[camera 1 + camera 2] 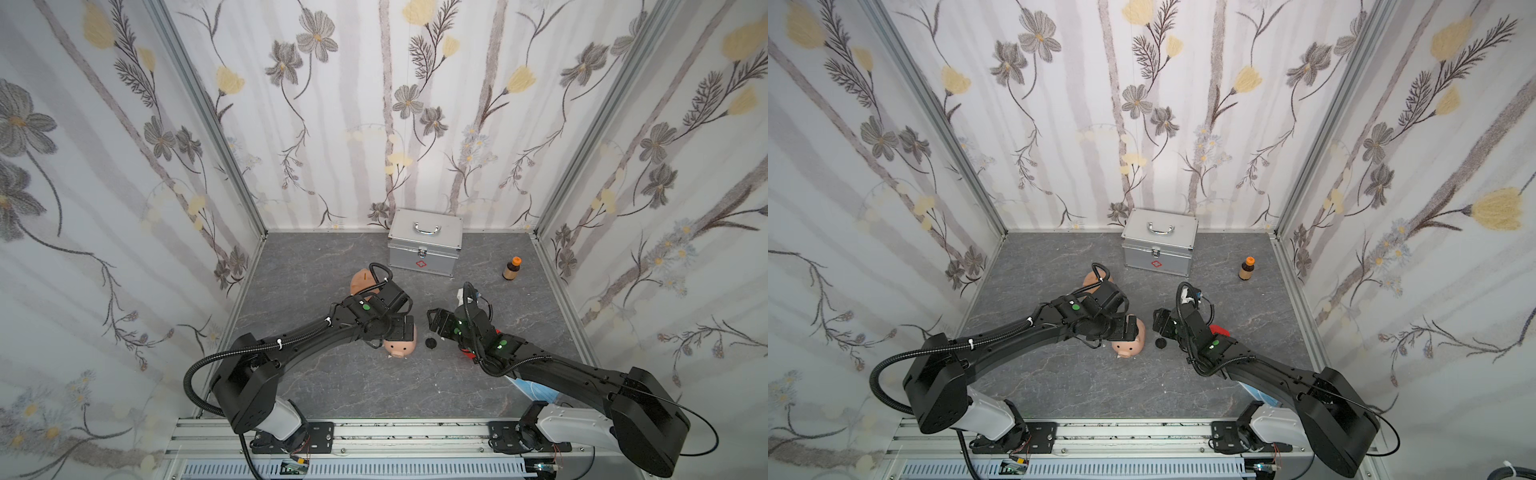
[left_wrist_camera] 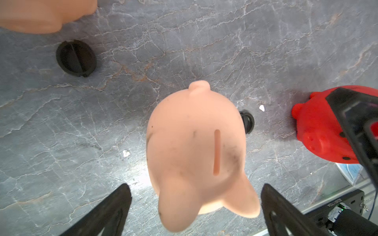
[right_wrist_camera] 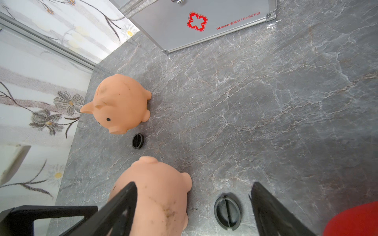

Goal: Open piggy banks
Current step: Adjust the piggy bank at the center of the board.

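Your left gripper (image 2: 196, 186) and right gripper (image 3: 194, 183) spread wide, the red piggy bank (image 2: 315, 130) at right looks light, squashy plastic: pinch its flanks.

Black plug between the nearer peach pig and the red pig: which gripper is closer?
Right. The right gripper hangs open over the plug; the left gripper is open above the peach piggy bank beside it.
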Available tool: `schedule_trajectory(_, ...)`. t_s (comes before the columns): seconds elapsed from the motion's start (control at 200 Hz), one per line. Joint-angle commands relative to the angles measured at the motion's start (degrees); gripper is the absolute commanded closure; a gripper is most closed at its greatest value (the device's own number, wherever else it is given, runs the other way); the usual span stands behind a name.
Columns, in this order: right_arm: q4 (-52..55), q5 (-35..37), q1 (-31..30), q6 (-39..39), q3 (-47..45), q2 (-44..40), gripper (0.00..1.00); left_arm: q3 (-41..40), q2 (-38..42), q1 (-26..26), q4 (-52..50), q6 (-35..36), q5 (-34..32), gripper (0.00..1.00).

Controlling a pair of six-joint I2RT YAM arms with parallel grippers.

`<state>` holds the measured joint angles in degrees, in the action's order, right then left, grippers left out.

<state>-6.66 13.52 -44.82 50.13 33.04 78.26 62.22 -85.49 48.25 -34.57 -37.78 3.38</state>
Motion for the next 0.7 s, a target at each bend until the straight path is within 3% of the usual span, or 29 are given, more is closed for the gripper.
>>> schedule_trajectory(0.0,-1.6,-0.4,0.0,-3.6,0.0,-1.1,0.13,-3.4,4.1,-0.5,5.1,-1.2,0.7,0.00)
schedule_trajectory(0.365,-3.8,-2.2,-10.9,-19.7,0.4,-3.8,0.18,-26.1,27.6,-4.7,29.0,-6.3,1.8,0.00)
schedule_trajectory(0.545,1.4,-4.1,-14.1,-25.1,3.8,-0.5,0.19,-31.4,29.3,-7.8,34.0,-8.6,3.3,0.00)
schedule_trajectory(0.694,3.3,-2.2,-14.7,-24.2,4.3,2.4,0.20,-36.4,28.5,-9.7,42.0,-10.9,3.5,0.00)
